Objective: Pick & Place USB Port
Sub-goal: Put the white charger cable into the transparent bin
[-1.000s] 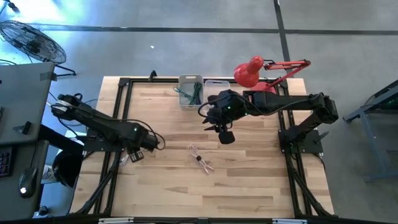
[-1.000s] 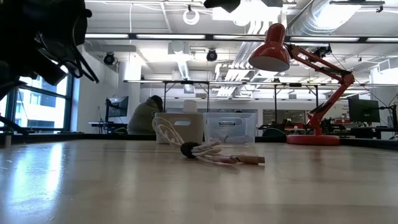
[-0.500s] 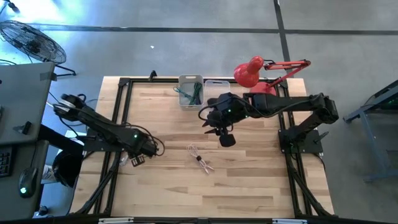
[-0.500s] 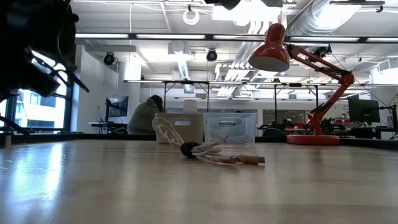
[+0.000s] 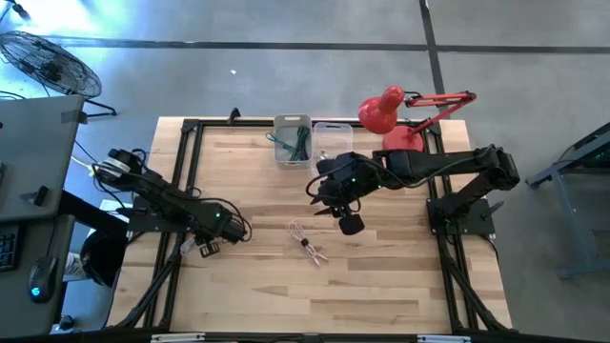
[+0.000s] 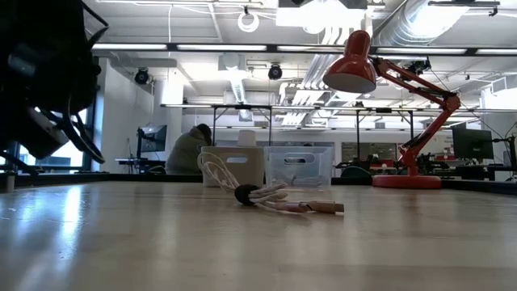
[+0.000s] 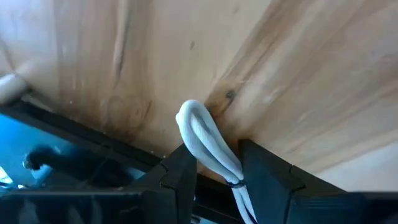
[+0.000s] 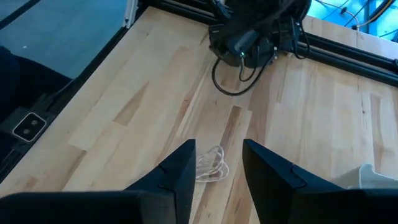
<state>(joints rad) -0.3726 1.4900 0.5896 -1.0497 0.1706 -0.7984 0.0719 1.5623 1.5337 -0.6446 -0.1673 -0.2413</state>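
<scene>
A pale USB cable (image 5: 307,244), coiled and bound with a dark tie, lies flat on the middle of the table; it also shows in the low view (image 6: 279,199) and the right wrist view (image 8: 211,168). My right gripper (image 5: 349,224) hovers above and just to the right of it, open, with the cable far below between its fingers (image 8: 180,171). My left gripper (image 5: 205,246) is low near the table's left edge, closing on a second, white cable (image 7: 202,140). My left gripper has the white cable between its two open fingers (image 7: 180,177), not yet pinched. The folded loop end (image 7: 189,115) sticks out past the fingertips over the wood near the table's left edge. I cannot tell whether the loop rests on the table.
A beige bin (image 5: 293,139) holding cables and a clear bin (image 5: 330,135) stand at the far edge. A red desk lamp (image 5: 383,110) stands at the far right. A black frame rail (image 5: 187,171) runs along the table's left side. Bare wood spreads toward the near edge.
My right gripper has moved toward the near edge, closer to the coiled cable in the middle. My left gripper has moved down and slightly toward the near edge, to the white cable. The coiled cable has stayed where it was.
</scene>
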